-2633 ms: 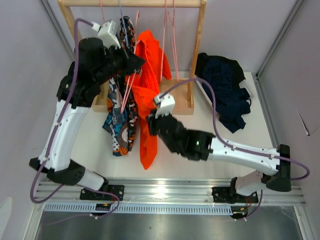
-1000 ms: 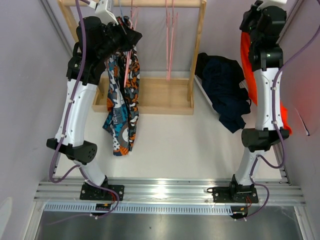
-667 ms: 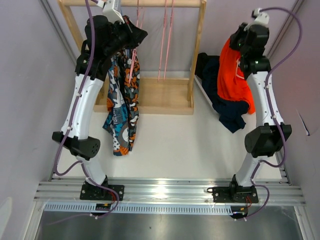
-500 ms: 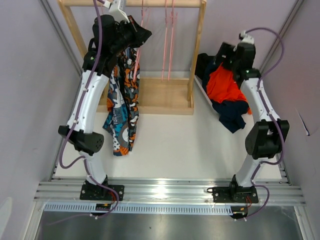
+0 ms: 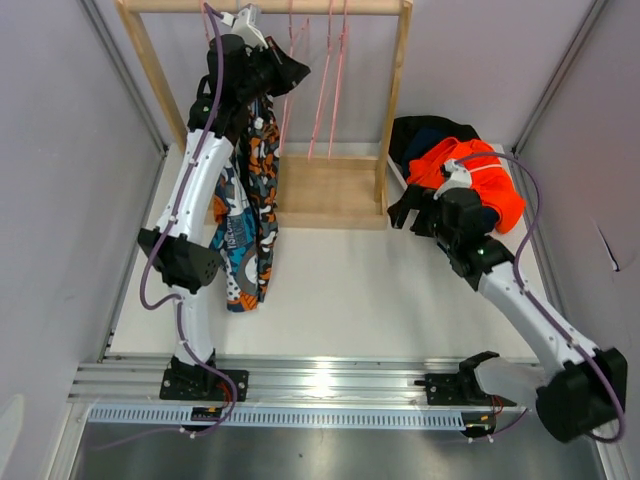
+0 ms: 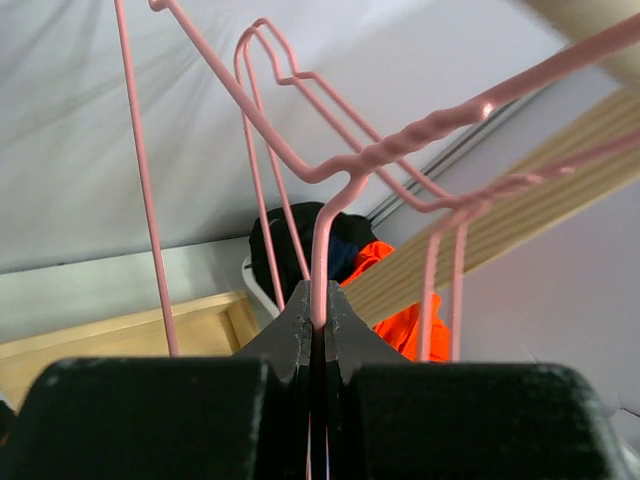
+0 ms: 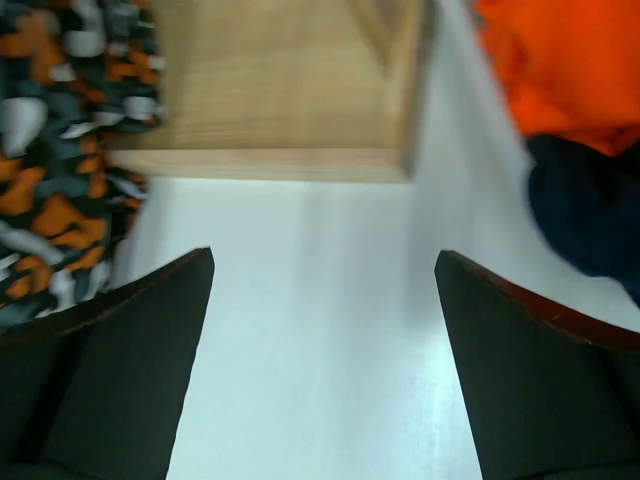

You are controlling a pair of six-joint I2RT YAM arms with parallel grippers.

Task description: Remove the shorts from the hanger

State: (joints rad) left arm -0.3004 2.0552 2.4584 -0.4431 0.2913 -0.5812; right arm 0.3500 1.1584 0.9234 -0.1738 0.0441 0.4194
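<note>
My left gripper (image 5: 297,70) is up at the rack's rod, shut on the neck of a pink wire hanger (image 6: 322,262). Below that arm hang the camouflage print shorts (image 5: 264,150) and the teal-orange-white print shorts (image 5: 236,250). The bright orange shorts (image 5: 474,172) lie on a pile of dark shorts (image 5: 428,134) at the back right of the table. My right gripper (image 5: 405,212) hovers well above the white table just left of that pile, open with nothing between its fingers (image 7: 150,320). Its wrist view has the orange shorts (image 7: 560,60) and navy shorts (image 7: 590,210) at the right.
The wooden rack has a top rod (image 5: 330,6), a right post (image 5: 398,100) and a flat base (image 5: 330,190). Bare pink hangers (image 5: 322,90) dangle from the rod. Grey walls close in on both sides. A metal rail (image 5: 330,380) runs along the near edge.
The right arm swung down from high on the right, laid the orange shorts on the dark pile, opened, and drew back over the table. The left arm shifted right along the rod.
</note>
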